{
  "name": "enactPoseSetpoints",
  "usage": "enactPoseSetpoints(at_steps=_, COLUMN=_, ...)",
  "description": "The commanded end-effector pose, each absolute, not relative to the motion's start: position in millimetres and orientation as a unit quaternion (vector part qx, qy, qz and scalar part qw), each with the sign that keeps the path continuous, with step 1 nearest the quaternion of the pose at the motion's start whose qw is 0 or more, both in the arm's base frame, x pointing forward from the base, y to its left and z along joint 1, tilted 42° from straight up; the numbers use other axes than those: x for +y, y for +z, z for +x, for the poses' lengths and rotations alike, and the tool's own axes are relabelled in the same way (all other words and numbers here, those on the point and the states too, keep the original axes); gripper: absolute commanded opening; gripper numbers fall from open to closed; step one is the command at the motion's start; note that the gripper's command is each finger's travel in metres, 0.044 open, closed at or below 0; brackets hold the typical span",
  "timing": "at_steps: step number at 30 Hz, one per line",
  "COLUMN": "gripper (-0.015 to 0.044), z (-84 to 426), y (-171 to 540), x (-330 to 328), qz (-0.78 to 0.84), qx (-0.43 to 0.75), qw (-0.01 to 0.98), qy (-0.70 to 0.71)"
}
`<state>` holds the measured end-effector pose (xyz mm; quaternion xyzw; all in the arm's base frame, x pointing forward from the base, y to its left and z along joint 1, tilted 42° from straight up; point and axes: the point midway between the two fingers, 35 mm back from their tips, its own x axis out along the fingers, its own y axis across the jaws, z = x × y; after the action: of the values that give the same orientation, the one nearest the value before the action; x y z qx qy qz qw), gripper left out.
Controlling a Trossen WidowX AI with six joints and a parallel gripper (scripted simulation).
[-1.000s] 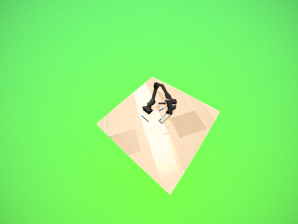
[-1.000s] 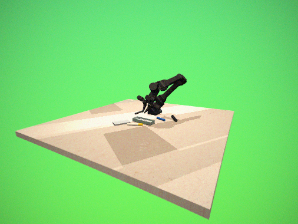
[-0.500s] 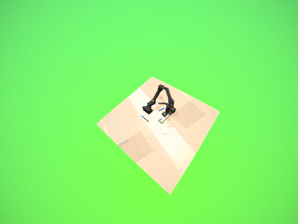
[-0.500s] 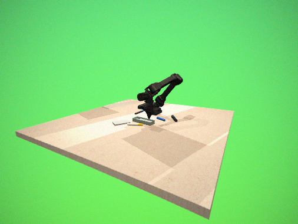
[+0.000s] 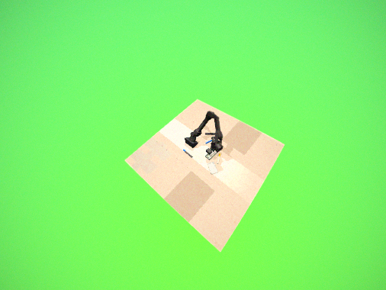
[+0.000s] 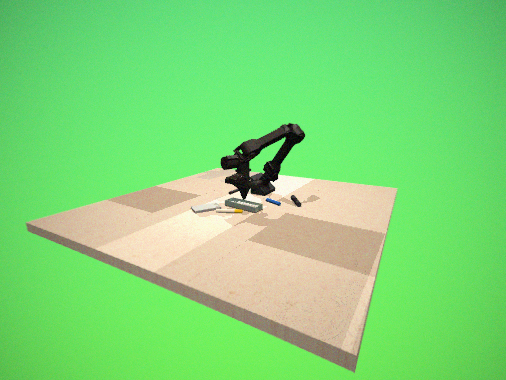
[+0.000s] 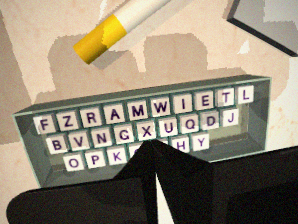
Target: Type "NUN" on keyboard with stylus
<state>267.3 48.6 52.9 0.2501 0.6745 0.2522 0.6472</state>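
Note:
The grey keyboard [image 5: 210,156] [image 6: 243,205] [image 7: 252,131] lies on the desk with white letter keys in three rows. In the wrist view its N key [image 7: 101,137] and U key [image 7: 169,128] show in the middle row. My gripper [image 6: 244,197] [image 7: 151,147] is shut, with its tips together and nothing between them. It points down over the keyboard's near side and hides keys between K and H. A white pen with a yellow end [image 5: 219,158] [image 6: 229,211] [image 7: 102,40] lies beyond the keyboard. The frames do not show which pen-like thing is the stylus.
A blue stick [image 5: 208,142] [image 6: 273,201] and a black one [image 5: 210,133] [image 6: 296,200] lie on the arm's side of the keyboard. A dark pen with a blue end [image 5: 188,153] lies near the arm's base. A pale flat slab [image 5: 212,168] [image 6: 205,207] [image 7: 272,20] lies past the keyboard.

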Motion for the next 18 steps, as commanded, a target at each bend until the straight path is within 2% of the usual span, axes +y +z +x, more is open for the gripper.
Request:
enactPoseSetpoints(at_steps=1, gripper=0.0, z=267.6, y=50.0, x=45.3, qz=0.245, qx=0.672, qw=0.65, qy=0.256)
enactPoseSetpoints(at_steps=7, gripper=0.0, z=267.8, y=48.3, x=43.4, qz=0.245, qx=0.673, qw=0.65, qy=0.255)
enactPoseSetpoints(at_steps=12, gripper=0.0, z=267.9, y=12.4, x=2.6, qz=0.244, qx=0.673, qw=0.651, qy=0.254)
enactPoseSetpoints(at_steps=18, gripper=0.0, z=267.7, y=11.0, x=0.9, qz=0.244, qx=0.673, qw=0.651, qy=0.255)
